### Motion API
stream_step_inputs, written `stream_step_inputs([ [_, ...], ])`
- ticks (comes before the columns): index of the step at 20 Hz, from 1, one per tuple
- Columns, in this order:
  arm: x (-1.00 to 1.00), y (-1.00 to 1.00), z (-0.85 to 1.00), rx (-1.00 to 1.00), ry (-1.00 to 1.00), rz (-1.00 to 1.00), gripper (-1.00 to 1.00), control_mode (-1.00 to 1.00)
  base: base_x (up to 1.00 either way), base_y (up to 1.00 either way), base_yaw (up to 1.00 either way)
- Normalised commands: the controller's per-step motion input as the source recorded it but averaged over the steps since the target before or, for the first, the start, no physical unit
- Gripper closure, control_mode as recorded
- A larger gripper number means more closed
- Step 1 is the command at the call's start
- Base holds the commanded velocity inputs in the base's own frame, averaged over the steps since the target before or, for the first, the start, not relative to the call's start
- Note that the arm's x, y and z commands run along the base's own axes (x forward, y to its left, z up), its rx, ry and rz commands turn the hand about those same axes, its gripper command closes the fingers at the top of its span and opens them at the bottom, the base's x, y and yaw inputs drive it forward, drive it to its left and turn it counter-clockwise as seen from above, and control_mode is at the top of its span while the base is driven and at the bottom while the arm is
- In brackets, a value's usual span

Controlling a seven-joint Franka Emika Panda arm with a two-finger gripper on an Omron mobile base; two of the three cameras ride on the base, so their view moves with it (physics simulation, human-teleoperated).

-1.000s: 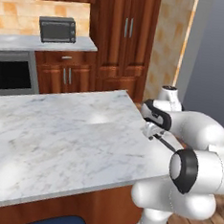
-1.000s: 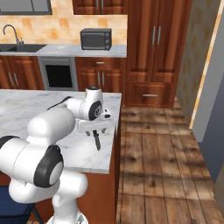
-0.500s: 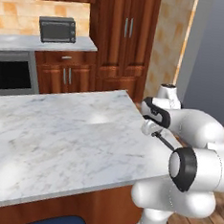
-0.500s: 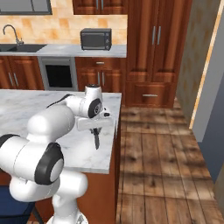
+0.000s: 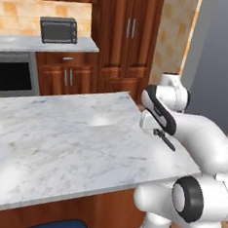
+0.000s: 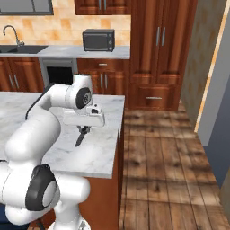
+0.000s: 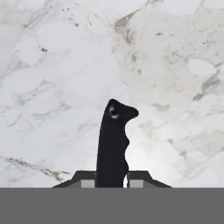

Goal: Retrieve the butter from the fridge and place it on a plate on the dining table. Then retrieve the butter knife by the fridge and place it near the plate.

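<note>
The fingers [image 7: 85, 178] pinch the butter knife [image 7: 113, 142] by one end, holding it over the dining table [image 5: 59, 150], seemingly for setting down.

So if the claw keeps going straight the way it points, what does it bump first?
Probably the dining table. The claw points down at the marble, and the butter knife it holds lies crosswise in the fingers, roughly level with the table.
</note>
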Motion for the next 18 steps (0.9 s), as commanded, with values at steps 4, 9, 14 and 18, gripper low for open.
stream_step_inputs([
  [4, -0.7, 0.16, 0.63, -0.02, -0.04, -0.13, 1.0, -1.0, 0.0, 0.0, 0.0],
  [9, -0.34, 0.05, 0.5, -0.07, -0.24, -0.03, 1.0, -1.0, 0.0, 0.0, 0.0],
  [14, 0.01, -0.01, 0.12, -0.03, -0.02, 0.0, 1.0, -1.0, 0.0, 0.0, 0.0],
  [18, 0.0, 0.0, 0.0, 0.0, 0.0, 0.0, 1.0, -1.0, 0.0, 0.0, 0.0],
])
